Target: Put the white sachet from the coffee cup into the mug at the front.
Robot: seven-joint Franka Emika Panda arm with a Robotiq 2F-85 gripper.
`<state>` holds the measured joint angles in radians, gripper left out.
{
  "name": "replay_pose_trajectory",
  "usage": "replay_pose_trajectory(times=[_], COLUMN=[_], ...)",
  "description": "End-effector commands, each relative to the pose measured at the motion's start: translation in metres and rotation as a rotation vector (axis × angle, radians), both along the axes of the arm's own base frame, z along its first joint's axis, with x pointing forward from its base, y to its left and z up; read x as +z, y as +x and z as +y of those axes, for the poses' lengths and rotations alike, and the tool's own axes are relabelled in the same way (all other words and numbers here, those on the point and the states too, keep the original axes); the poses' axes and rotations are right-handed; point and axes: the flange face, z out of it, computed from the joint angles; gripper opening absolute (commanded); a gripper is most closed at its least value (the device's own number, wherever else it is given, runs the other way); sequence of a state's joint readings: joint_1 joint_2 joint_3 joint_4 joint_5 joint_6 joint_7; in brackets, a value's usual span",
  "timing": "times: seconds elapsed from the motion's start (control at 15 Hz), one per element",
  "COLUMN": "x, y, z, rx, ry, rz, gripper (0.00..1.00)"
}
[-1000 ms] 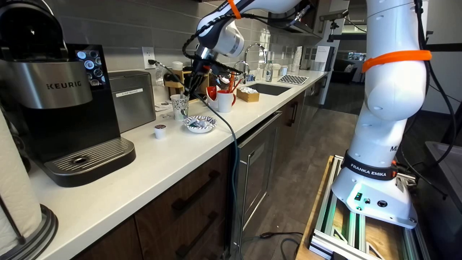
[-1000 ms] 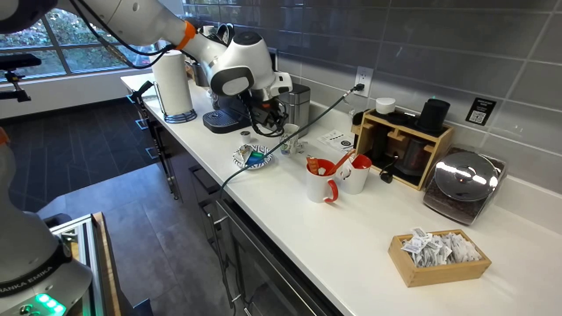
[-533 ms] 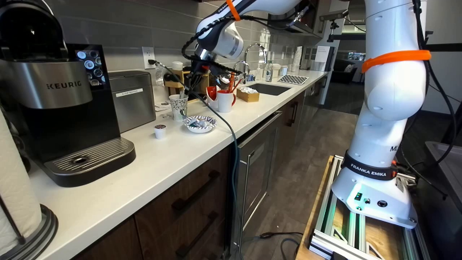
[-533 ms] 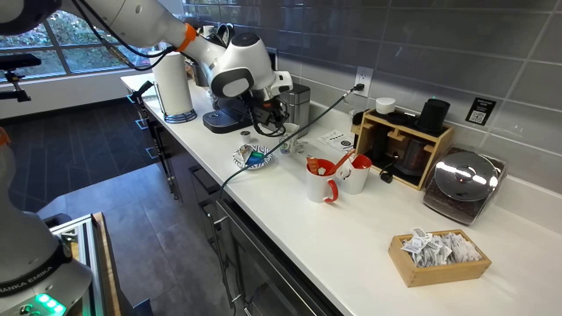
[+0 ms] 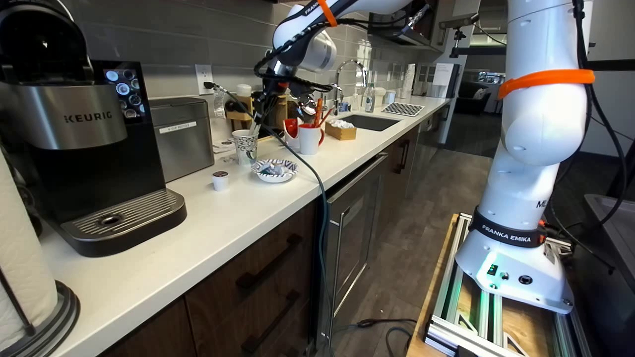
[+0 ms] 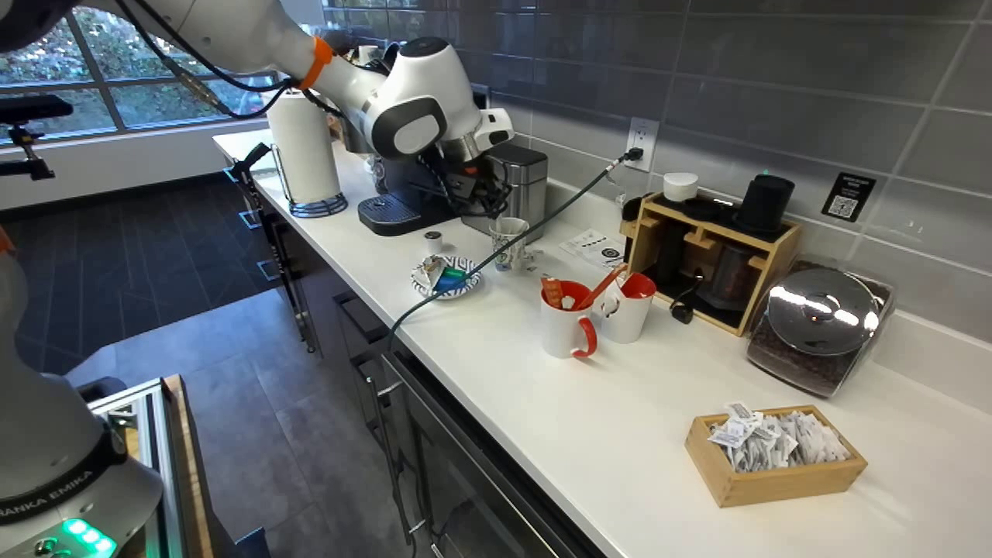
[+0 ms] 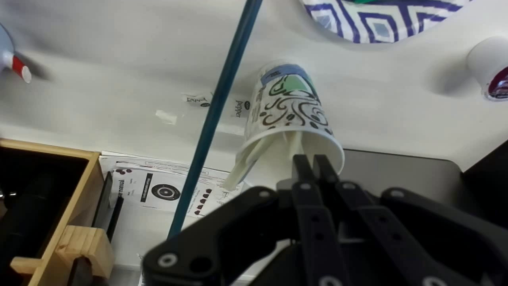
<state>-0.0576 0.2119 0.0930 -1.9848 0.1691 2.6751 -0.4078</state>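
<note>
Gripper (image 7: 313,159), higher than a moment ago, over coffee cup (image 7: 289,107); jaws nearly together, hold on white sachet (image 7: 295,143) beneath not discernible; removal perhaps under way, front mug (image 6: 559,332) unreached.

- Arm (image 5: 543,119): rose upright from its base (image 5: 540,282); the forearm (image 6: 252,39) sloped down toward the wrist (image 6: 457,89) in both exterior views.
- Wrist: was bent downward from the forearm.
- Gripper (image 7: 312,165): pointed downward, tilted off vertical. In the wrist view its fingers (image 7: 315,226) lay close together, a narrow gap visible between them; whether they gripped was unclear.
</note>
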Motion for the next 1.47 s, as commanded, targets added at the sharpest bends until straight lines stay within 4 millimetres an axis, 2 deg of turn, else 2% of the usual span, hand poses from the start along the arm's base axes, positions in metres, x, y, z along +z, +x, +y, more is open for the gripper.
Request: replay_pose_trajectory(times=[0.0, 0.53, 0.73, 0.93, 1.2, 1.4], x=[0.031, 0.104, 0.139, 0.161, 0.160, 0.146], y=[-0.013, -0.029, -0.038, -0.052, -0.082, -0.099], z=[0.001, 0.006, -0.003, -0.032, -0.093, -0.139], rx=[-0.010, 0.024, 0.010, -0.037, -0.134, -0.243], ry=[-0.047, -0.070, -0.055, -0.063, -0.049, -0.052], rz=[0.045, 0.071, 0.026, 0.021, 0.137, 0.196], gripper=[0.02, 0.02, 0.02, 0.02, 0.02, 0.02])
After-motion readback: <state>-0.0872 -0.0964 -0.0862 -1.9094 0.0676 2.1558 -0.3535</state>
